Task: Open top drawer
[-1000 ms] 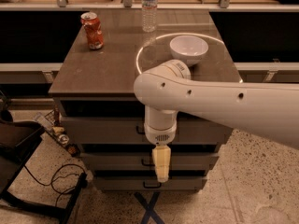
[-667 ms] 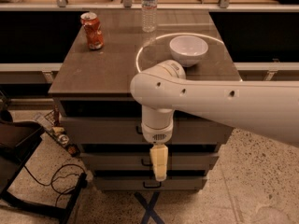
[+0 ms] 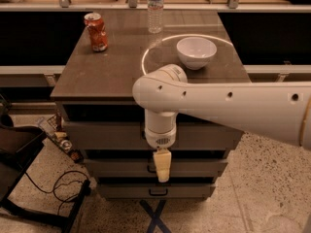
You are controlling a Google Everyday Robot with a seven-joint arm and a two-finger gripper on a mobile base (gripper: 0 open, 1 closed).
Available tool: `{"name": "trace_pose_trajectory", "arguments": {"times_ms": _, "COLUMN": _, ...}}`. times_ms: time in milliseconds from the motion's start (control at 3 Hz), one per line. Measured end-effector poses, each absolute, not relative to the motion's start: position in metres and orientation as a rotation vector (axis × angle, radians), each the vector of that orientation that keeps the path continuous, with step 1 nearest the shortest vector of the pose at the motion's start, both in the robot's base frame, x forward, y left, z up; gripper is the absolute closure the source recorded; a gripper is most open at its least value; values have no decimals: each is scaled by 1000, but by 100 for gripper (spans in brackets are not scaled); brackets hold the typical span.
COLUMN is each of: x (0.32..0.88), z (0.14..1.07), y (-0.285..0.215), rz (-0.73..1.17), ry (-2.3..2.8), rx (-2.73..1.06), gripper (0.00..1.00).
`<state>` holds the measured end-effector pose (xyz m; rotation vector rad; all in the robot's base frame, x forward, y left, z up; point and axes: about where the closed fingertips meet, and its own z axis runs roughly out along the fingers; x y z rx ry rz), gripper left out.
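Observation:
The top drawer [image 3: 102, 135] is the wide grey-taupe front just under the tabletop, and it is closed. Its black pull is hidden behind my wrist. My white arm reaches in from the right across the cabinet front. My gripper [image 3: 163, 167] hangs pointing down, its cream tip in front of the middle drawer [image 3: 194, 168], just below the centre of the top drawer. The bottom drawer [image 3: 126, 191] is closed, and its black pull [image 3: 158, 192] shows below the gripper.
On the brown tabletop [image 3: 112, 72] stand a red soda can [image 3: 96, 31], a clear water bottle [image 3: 155, 6] and a white bowl [image 3: 196, 51]. A dark chair [image 3: 17, 174] and cables [image 3: 58, 188] sit on the floor at the left.
The arm and gripper have shifted slightly to the left and a touch downward. The drawers have not moved.

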<state>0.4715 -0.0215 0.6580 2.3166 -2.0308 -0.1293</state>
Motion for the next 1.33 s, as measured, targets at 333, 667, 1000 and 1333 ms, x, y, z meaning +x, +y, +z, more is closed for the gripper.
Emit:
{"name": "trace_pose_trajectory", "arguments": {"times_ms": 333, "x": 471, "z": 658, "y": -22, "rz": -129, "ry": -2030, "rx": 2315, "gripper": 42}}
{"name": "trace_pose_trajectory", "arguments": {"times_ms": 667, "x": 470, "z": 657, "y": -23, "rz": -129, "ry": -2029, "rx": 2314, "gripper": 65}}
{"name": "trace_pose_trajectory", "arguments": {"times_ms": 1000, "x": 470, "z": 656, "y": -23, "rz": -129, "ry": -2028, "rx": 2313, "gripper": 88}}
{"name": "trace_pose_trajectory", "arguments": {"times_ms": 1333, "x": 470, "z": 656, "y": -23, "rz": -129, "ry": -2027, "rx": 2313, "gripper": 100}}
